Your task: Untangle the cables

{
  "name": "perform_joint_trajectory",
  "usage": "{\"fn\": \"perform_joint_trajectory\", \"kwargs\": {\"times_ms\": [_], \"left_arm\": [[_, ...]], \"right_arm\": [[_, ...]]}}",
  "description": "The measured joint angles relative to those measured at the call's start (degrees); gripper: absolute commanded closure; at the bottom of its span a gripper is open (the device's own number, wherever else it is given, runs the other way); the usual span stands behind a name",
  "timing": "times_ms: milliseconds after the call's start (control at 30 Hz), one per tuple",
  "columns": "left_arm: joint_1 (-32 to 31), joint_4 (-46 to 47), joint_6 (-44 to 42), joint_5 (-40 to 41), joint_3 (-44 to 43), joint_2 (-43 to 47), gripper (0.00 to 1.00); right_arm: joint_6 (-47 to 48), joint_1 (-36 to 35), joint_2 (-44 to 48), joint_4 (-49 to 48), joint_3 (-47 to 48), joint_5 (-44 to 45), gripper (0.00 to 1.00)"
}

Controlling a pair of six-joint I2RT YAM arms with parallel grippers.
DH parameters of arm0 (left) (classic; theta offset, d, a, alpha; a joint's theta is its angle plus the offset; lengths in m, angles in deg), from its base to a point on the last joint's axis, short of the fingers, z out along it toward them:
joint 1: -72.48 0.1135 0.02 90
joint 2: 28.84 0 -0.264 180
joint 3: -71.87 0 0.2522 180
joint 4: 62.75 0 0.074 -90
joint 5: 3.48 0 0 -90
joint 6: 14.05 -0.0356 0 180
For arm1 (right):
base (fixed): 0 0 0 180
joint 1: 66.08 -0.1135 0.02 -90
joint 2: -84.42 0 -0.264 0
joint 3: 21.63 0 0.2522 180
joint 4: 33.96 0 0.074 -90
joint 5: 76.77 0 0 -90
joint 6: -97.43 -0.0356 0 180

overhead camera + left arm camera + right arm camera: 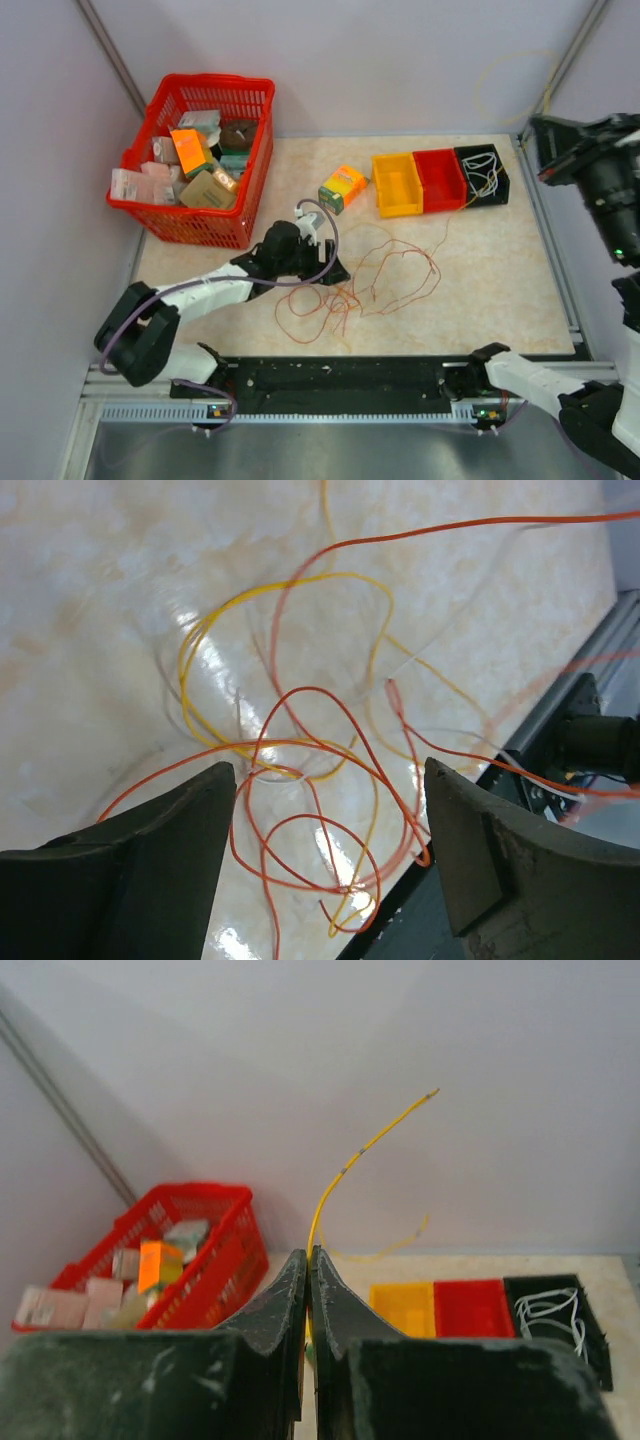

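Observation:
The cables (350, 290) lie as a loose tangle of thin orange-red and yellow loops on the beige table, around the centre. My left gripper (325, 268) hovers just over the tangle's left side. In the left wrist view its jaws stand wide open (330, 770), with the orange and yellow loops (300, 780) on the table between the fingers and nothing gripped. My right gripper (309, 1252) is raised high at the right and is shut on a thin yellow cable (350, 1160), which curves up from the fingertips. That cable shows faintly against the back wall (510, 80).
A red basket (160, 215) full of packets stands at the back left. An orange-and-green box (343, 187) lies mid-back. Yellow (396, 184), red (440, 180) and black (482, 175) bins sit at the back right, the black one holding white wires. A black rail (340, 380) borders the near edge.

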Motion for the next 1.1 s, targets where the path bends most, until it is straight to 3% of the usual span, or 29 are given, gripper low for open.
{"fn": "perform_joint_trajectory", "kwargs": {"times_ms": [167,267,300,367,433,500,700,767,933,1033,1067,1100], "left_arm": [[-2.7,-1.7,-6.0,-3.6,-3.2,9.7,0.14],[-7.3,-0.6,-9.1,-3.9,-7.0,14.0,0.44],[-9.1,0.3,-10.2,-3.7,-8.1,15.0,0.48],[-12.7,3.0,-12.4,-3.2,-9.7,15.8,0.44],[-15.2,5.1,-13.8,-2.8,-10.9,14.8,0.29],[-16.6,5.7,-14.9,-2.2,-13.0,11.5,0.21],[-16.8,3.6,-15.6,-2.6,-21.7,-0.3,0.21],[-16.9,3.5,-15.6,-4.0,-22.8,-2.5,0.29],[-18.9,5.5,-13.0,-7.1,-20.2,-4.7,0.65],[-19.8,6.1,-12.1,-6.6,-17.0,-4.6,0.78],[-19.9,6.0,-12.2,-5.9,-15.7,-4.3,0.93],[-20.0,5.6,-12.2,-4.9,-14.2,-3.7,1.0]], "right_arm": [[-2.5,0.0,1.6,-0.2,-12.3,-9.9,1.0],[-4.3,0.0,2.0,0.1,-16.8,-15.5,1.0],[-4.9,0.0,2.1,0.2,-17.4,-17.1,1.0],[-6.3,0.0,2.5,0.0,-17.7,-19.5,1.0],[-7.2,0.0,3.3,-0.4,-17.5,-21.2,1.0],[-7.9,-0.1,3.8,-0.3,-16.3,-22.8,1.0],[-9.6,-0.1,4.4,-1.9,-11.1,-26.2,1.0],[-9.7,-0.1,4.4,-2.4,-9.9,-26.4,1.0],[-9.8,-0.1,3.8,-3.3,-8.1,-26.6,1.0],[-9.5,-0.1,3.5,-3.6,-7.8,-25.6,1.0],[-9.2,-0.1,3.5,-3.6,-7.8,-24.8,1.0],[-8.7,-0.1,3.6,-3.6,-7.8,-23.2,1.0]]}}
